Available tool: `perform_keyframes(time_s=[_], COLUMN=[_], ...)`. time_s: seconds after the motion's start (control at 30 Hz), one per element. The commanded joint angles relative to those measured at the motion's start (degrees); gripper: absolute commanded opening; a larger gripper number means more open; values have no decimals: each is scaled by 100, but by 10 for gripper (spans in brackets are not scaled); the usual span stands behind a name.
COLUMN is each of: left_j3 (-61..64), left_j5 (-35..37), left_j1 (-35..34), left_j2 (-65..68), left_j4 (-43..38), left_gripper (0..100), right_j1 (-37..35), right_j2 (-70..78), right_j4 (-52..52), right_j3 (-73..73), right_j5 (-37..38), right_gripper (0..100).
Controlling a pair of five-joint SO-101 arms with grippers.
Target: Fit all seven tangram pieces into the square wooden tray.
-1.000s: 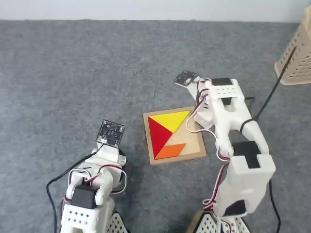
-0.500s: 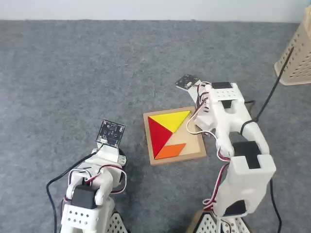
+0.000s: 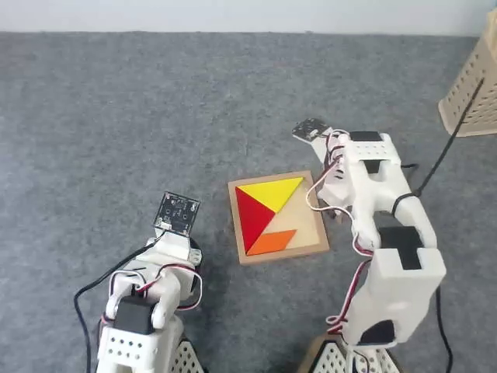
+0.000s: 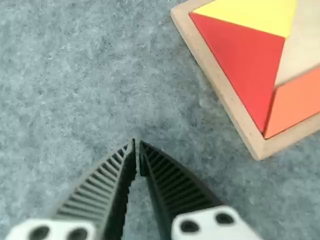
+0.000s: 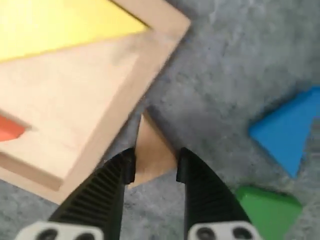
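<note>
Left gripper: I see my left gripper (image 4: pixel 136 146) with its two ribbed fingers pressed together, nothing between them, low over the grey carpet (image 4: pixel 75 70) and near a corner of the tray.
Right gripper: my right gripper (image 5: pixel 155 162) is clamped on a tan piece (image 5: pixel 152 150), one finger on each side of it.
Tan piece: it sits just outside the rim of the square wooden tray (image 5: pixel 150 70), against the outer edge. I cannot tell whether it rests on the carpet or is lifted.
Tray: it lies flat on the carpet between my two arms, closer to the right one.
Pieces in tray: a yellow triangle (image 3: pixel 272 192) fills the far side, a red triangle (image 3: pixel 252 216) touches it along the left-arm side, and an orange piece (image 3: pixel 272 242) lies along the near edge touching the red one. The rest of the tray floor is bare wood.
Loose pieces: a blue piece (image 5: pixel 290 131) and a green piece (image 5: pixel 267 212) lie on the carpet near the right gripper, outside the tray and close to each other.
Background: a beige slatted crate (image 3: pixel 475 85) stands at the far right edge, well apart from the tray.
</note>
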Motion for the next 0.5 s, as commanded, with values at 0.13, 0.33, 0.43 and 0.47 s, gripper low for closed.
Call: perform_keyframes(time_s=[0.13,0.33,0.43,0.47], left_j3=[-101,-101,-101,-101], left_j5=[53,53,53,53], left_j1=[-35,-35,-35,-35], left_j2=[-114,-114,-114,-114], left_j4=[35,35,35,35], left_gripper=[12,12,12,12], right_j1=[303,22,-558,-778], right_j2=[-1455,-2281,-2633,-2747], right_j4=[549,884,840,752], right_j3=[-18,123,545,747], right_j5=[-299,-273,26,105], right_gripper=[30,30,30,30])
